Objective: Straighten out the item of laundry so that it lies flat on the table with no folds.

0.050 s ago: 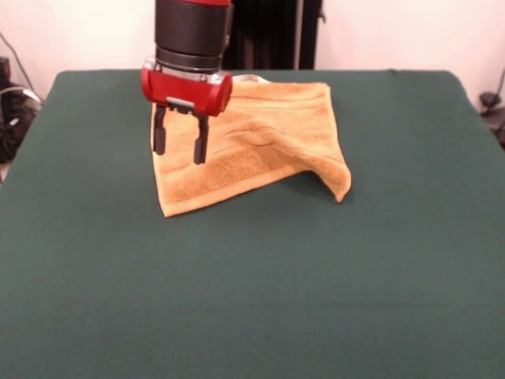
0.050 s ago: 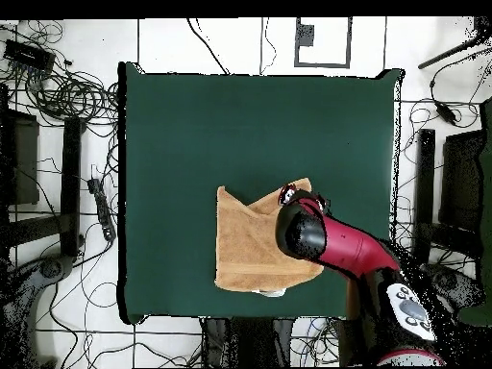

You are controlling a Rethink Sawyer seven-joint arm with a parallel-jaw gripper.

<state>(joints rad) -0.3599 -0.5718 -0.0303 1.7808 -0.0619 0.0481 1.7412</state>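
The item of laundry, a golden-orange towel point(image 1: 264, 130), lies on the far middle of the green table point(image 1: 252, 284). A ridge runs across its middle, and its front right corner point(image 1: 339, 183) is buckled and raised off the cloth. In the overhead view the towel point(image 2: 248, 252) shows a V-shaped notch along its upper edge. My gripper point(image 1: 180, 146) hangs over the towel's left edge, open, with nothing between its black fingers point(image 1: 200, 144). From overhead the red arm point(image 2: 346, 248) covers the towel's right side and hides the fingers.
The towel sits close to the table edge point(image 2: 231, 315) on the robot's side. Cables and dark equipment point(image 2: 72, 96) lie on the floor around the table. A black stand point(image 1: 272, 35) rises behind the far edge.
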